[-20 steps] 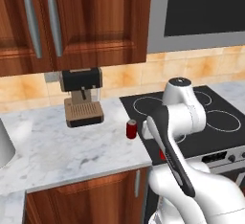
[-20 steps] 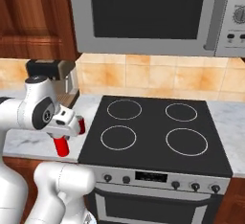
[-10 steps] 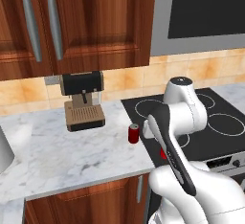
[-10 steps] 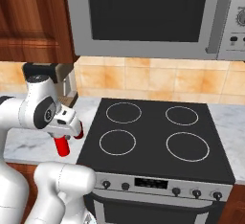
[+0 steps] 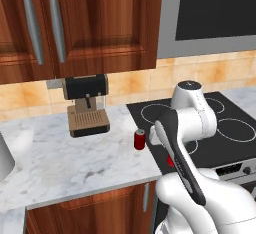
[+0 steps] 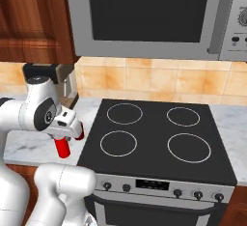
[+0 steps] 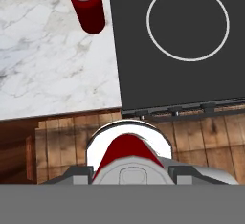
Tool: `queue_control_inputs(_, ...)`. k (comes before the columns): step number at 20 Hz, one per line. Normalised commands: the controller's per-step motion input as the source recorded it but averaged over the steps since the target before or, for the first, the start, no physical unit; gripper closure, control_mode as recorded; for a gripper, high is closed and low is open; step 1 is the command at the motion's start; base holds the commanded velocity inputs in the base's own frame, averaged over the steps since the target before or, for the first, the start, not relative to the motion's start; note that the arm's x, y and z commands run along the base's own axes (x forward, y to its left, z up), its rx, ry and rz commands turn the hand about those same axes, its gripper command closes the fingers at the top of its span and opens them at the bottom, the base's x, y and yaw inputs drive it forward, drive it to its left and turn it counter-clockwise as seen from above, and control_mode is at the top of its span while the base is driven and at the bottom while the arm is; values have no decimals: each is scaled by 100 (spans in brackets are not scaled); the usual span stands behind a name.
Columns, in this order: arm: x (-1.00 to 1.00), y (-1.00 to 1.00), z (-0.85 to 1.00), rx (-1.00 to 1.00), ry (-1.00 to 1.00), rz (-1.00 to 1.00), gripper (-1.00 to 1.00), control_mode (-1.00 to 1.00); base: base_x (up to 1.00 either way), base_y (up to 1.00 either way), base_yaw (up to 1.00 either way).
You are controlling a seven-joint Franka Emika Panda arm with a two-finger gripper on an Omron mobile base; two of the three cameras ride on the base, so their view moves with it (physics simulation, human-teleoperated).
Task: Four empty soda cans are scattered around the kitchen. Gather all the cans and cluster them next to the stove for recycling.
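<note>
My gripper (image 6: 63,139) is shut on a red soda can (image 6: 61,148) that hangs upright below the hand, over the counter's front edge beside the stove's left front corner. In the hand view this held can (image 7: 127,147) shows its silver rim between the finger tips of the gripper (image 7: 128,168). A second soda can (image 5: 139,139) stands upright on the marble counter just left of the stove (image 5: 230,128); it also appears as the can (image 7: 87,5) farther along the stove's edge. The black stove (image 6: 159,138) has white ring outlines.
A coffee machine (image 5: 87,106) stands against the tiled wall on the marble counter (image 5: 60,163). A steel microwave (image 6: 149,15) hangs above the stove, and wooden cabinets (image 5: 75,23) hang at the left. Knobs line the stove's front panel (image 6: 159,186).
Both base views have shifted slightly, so the camera has moved a little. The gripper still holds the can in about the same place.
</note>
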Motion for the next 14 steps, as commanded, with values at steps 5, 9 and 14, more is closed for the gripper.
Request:
queue_control_inputs(5,31,22,-4,0,0,-1,100,-100,0,0,0)
queue_control_inputs(9,70,29,-7,0,1,0,100,-100,0,0,0)
queue_control_inputs(14,20,-18,-3,1,0,4,100,-100,0,0,0)
